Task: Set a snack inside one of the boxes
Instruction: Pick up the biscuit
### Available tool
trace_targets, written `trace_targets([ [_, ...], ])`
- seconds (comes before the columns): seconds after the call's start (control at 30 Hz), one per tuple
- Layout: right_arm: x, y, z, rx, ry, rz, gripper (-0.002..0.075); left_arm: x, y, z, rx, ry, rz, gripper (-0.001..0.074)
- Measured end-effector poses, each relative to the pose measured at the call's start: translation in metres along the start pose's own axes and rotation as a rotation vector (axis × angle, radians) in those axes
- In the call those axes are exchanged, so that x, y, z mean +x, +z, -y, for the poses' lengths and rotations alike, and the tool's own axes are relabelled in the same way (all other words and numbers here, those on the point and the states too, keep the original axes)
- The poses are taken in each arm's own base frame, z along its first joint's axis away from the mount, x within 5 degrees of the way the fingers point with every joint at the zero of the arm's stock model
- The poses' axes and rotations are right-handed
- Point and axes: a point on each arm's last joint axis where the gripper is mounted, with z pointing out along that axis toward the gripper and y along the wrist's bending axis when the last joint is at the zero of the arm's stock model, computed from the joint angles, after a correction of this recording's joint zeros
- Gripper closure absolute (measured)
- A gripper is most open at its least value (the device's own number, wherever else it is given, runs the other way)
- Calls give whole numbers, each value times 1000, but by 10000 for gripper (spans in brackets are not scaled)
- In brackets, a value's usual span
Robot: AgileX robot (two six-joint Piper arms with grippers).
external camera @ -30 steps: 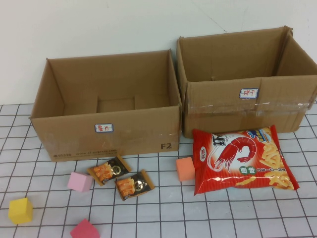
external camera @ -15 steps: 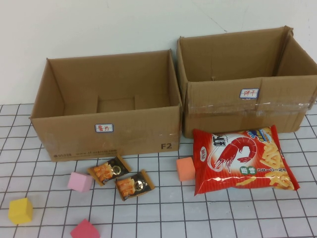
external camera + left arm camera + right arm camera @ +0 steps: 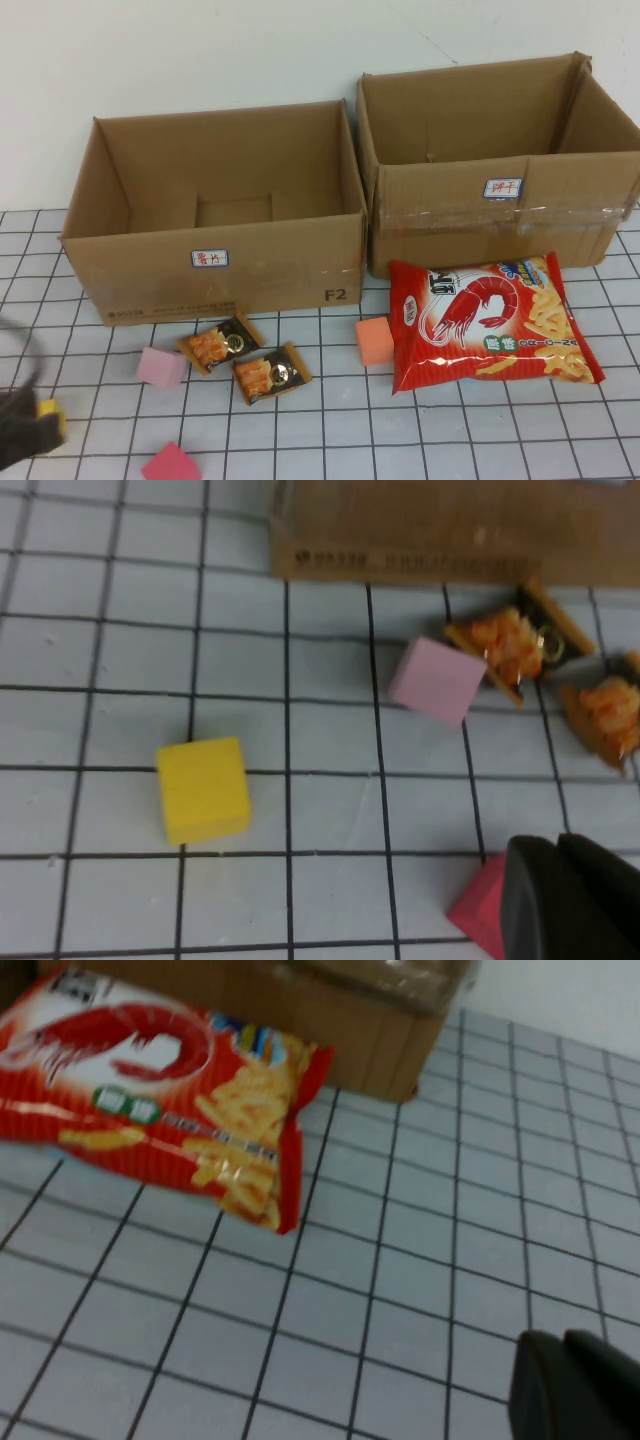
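Left gripper: I see it (image 3: 25, 425) as a dark blur at the near left corner of the table, over the yellow block (image 3: 203, 789); I cannot tell its state.
Right gripper: out of the high view; its wrist camera shows only a dark tip (image 3: 580, 1385) above bare grid near the chip bag (image 3: 490, 322), and I cannot tell what it is doing.
Snacks: two small packets (image 3: 245, 358) lie flat on the table just in front of the left box (image 3: 215, 265); the chip bag lies in front of the right box (image 3: 500, 225). Both boxes look empty.
Risk: foam blocks crowd the packets. The pink block (image 3: 160, 367) touches one, so I judge a reach from the left could catch a block instead.
Risk two: the packets are thin and flat, so fingers may skid over them.
Change: a second ago no arm showed in the high view; now the left one has come in. Nothing else has moved.
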Motion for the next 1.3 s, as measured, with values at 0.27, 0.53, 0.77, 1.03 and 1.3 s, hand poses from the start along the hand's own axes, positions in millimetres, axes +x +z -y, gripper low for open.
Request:
trace_targets([
  [0.27,-4,19,-12,-178,-56,-56,727,-34,73,21,118,186,-268,736],
  [0.53,-8,19,-16,-231,-100,-3,727,-45,134,88,134,492,-396,710],
  [0.77,-9,19,-16,-230,-96,10,727,-30,180,125,122,728,-462,257],
  [1.03,-10,19,-16,-228,-92,14,727,-22,228,134,95,742,-521,141],
  [1.3,-10,19,-16,-226,-94,17,727,-9,247,133,91,721,-567,282],
])
